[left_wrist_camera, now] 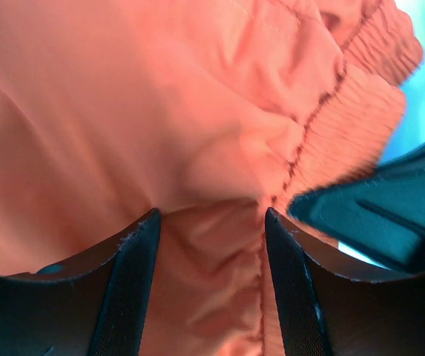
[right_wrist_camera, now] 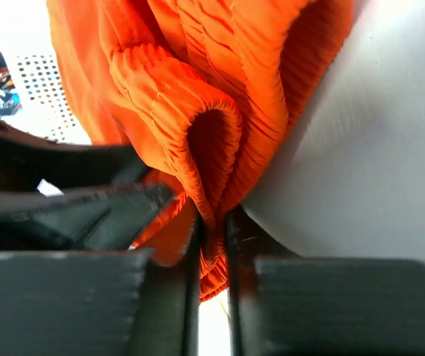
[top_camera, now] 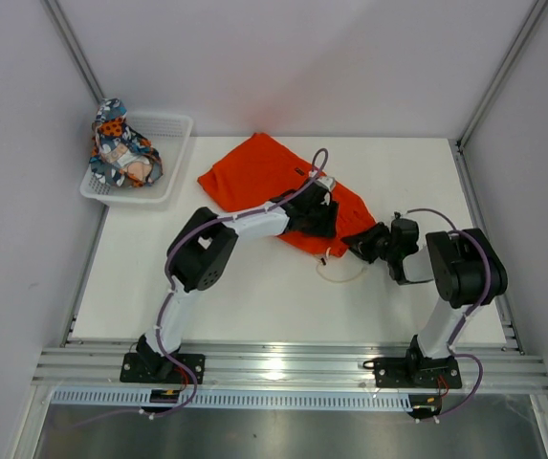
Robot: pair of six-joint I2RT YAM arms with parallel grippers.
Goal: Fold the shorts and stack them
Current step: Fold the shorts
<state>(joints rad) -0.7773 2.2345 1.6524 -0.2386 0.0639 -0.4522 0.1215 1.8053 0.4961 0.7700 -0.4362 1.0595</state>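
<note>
Top external view: the orange shorts (top_camera: 264,177) lie with their long axis running upper left to lower right. The jaws of the right gripper (top_camera: 361,242) pinch the lower-right waistband. Those of the left gripper (top_camera: 317,215) are half-open and straddle the cloth alongside.

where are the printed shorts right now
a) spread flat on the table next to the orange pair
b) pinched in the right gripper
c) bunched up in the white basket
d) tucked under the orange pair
c: the printed shorts sit in a bunch inside the white basket at the far left of the top view.
</note>
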